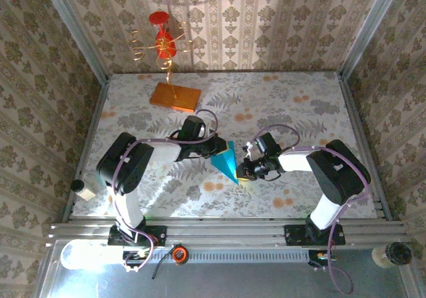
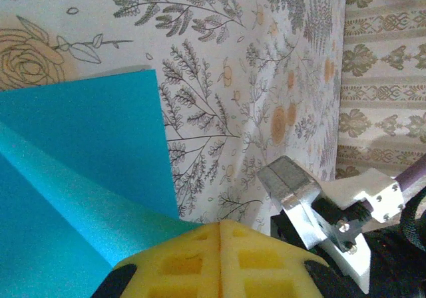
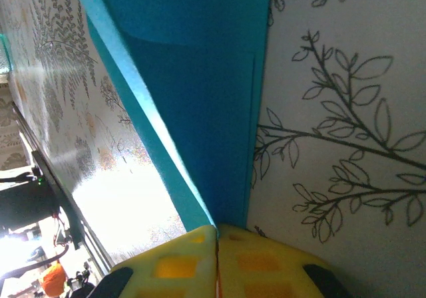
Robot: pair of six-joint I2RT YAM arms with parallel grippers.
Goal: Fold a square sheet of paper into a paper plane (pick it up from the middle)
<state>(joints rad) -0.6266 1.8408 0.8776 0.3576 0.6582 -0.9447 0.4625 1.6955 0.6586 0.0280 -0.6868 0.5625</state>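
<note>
One cyan-blue paper plane (image 1: 226, 163), a folded pointed triangle, is near the middle of the tabletop (image 1: 299, 118). Two grippers pinch it: the left gripper (image 2: 219, 245) is clamped on its far-left side and the right gripper (image 3: 216, 245) on its near tip. One orange slab (image 1: 174, 97) carries one wire ornament (image 1: 164, 42) by the far edge.

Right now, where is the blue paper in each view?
Top external: blue paper, table centre, tip toward the near edge.
Left wrist: blue paper, left half, lower left.
Right wrist: blue paper, upper middle, narrowing downward.
Shared landmark: fern-printed table cover.
</note>
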